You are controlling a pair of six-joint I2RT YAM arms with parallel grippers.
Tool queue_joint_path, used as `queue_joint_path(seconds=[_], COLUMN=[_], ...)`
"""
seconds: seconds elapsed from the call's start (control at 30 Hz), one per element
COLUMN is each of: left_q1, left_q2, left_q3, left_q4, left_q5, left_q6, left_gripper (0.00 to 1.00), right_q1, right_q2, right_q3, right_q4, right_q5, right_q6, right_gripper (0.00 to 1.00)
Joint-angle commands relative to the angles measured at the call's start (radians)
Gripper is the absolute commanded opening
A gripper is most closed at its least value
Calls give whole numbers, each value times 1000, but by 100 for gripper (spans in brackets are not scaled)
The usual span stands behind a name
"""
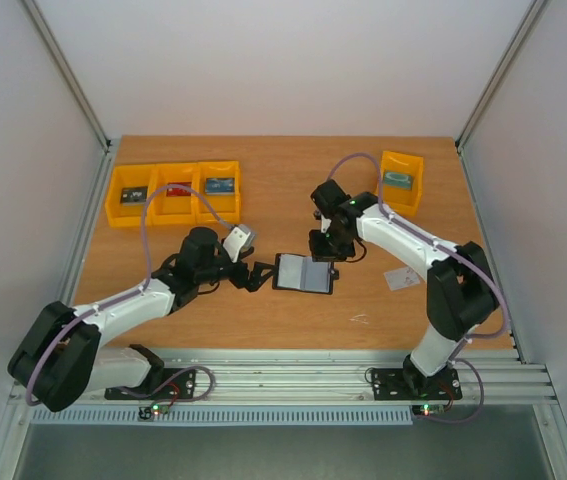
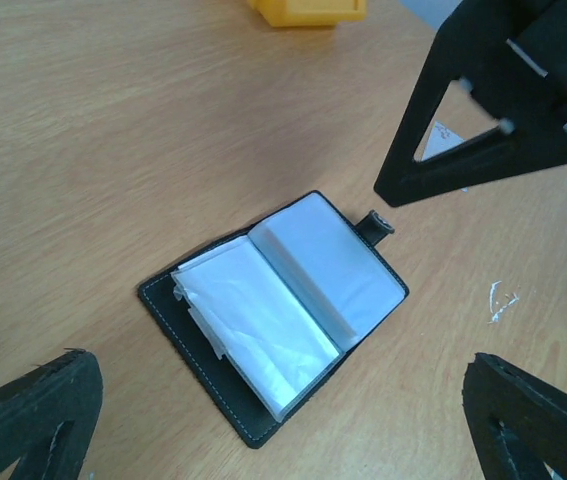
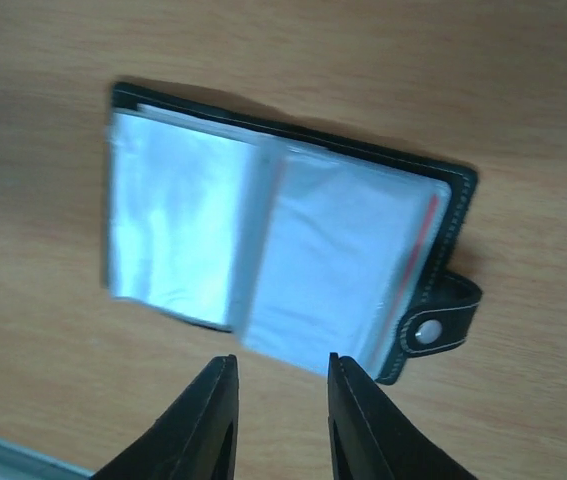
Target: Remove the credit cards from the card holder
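The left gripper (image 1: 256, 277) sits just beside the holder (image 1: 304, 272), jaws fully apart and empty, probably ready to pin it down. The holder lies open and flat on the table (image 1: 263, 325), sleeves facing up for picking. A whitish card (image 1: 401, 278) lies apart, at the right. The right gripper (image 3: 281, 375) hangs over the holder, jaws a little apart, holding nothing. A red edge (image 3: 420, 245) shows in the tab-side sleeve. Bins (image 1: 173, 193) stand behind.
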Motion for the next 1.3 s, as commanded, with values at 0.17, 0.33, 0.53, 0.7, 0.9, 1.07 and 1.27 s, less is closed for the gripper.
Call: queue_joint_path(seconds=[0.17, 0.33, 0.53, 0.7, 0.9, 1.07, 1.27], left_q1=[-3, -4, -9, -9, -4, -3, -13], left_q2=[66, 109, 176, 284, 416, 495, 564], left_q3=[-21, -16, -20, 39, 192, 249, 269], left_q4=[67, 97, 127, 114, 47, -11, 40], left_q5=[-103, -110, -113, -51, 139, 108, 161], left_q6=[6, -9, -16, -54, -119, -189, -223], left_gripper=[99, 99, 97, 92, 92, 94, 90], right_q1=[3, -22, -38, -38, -38, -39, -40], right_q2=[145, 198, 303, 352, 370, 366, 369], right_q3=[75, 82, 109, 126, 88, 52, 44], right_q4=[-101, -117, -110, -75, -59, -26, 0], right_q5=[162, 159, 92, 32, 23, -6, -36], right_q6=[47, 49, 42, 48, 50, 45, 43], right_gripper=[40, 58, 76, 80, 78, 75, 71])
